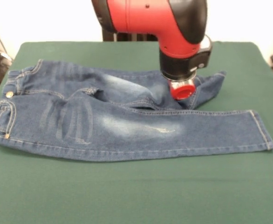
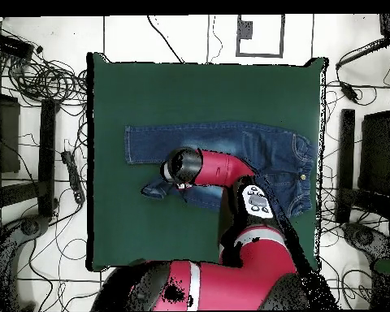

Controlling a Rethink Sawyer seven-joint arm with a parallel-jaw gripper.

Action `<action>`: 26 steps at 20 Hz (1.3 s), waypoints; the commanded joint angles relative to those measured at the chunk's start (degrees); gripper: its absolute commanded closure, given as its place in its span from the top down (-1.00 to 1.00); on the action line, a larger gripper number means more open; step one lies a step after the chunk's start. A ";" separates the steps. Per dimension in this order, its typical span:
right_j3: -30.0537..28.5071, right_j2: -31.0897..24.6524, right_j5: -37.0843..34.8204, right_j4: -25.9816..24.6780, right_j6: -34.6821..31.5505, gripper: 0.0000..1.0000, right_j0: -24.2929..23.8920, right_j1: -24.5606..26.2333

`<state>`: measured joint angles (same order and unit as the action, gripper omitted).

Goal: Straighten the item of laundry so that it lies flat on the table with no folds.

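The item of laundry (image 1: 127, 126), a small pair of blue jeans with faded patches, lies across the middle of the green table (image 1: 127, 196). In the front view its waistband is at the left and the near leg stretches straight to the right. The far leg is creased and doubled over at its end, under my gripper (image 1: 182, 91). The gripper's red tip is down on or just above that bunched cloth, and its state does not show. From overhead the jeans (image 2: 231, 145) lie on the table (image 2: 206, 89), with the arm covering part of one leg and the gripper (image 2: 180, 180) by the folded cuff.
Bare green cloth surrounds the jeans on every side except at the waistband, which nearly reaches the table's edge. Cables (image 2: 44, 77) and dark equipment (image 2: 3, 134) lie on the floor to the left of the table in the overhead view, and more dark stands (image 2: 369, 154) are to the right.
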<state>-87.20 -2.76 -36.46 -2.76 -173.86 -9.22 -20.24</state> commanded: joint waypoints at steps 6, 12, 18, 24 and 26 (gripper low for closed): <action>0.63 2.30 2.96 1.58 -6.32 -1.00 5.88 1.78; 0.68 -0.10 7.43 9.50 -14.59 -1.00 10.93 5.05; 4.63 2.89 7.74 18.86 -22.02 -1.00 18.93 7.63; 4.42 4.92 9.53 24.40 -19.52 -1.00 21.32 8.51; 4.85 5.60 9.26 25.76 -19.11 -1.00 22.12 8.76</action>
<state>-84.37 7.29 -33.40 15.23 -175.38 9.42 -17.06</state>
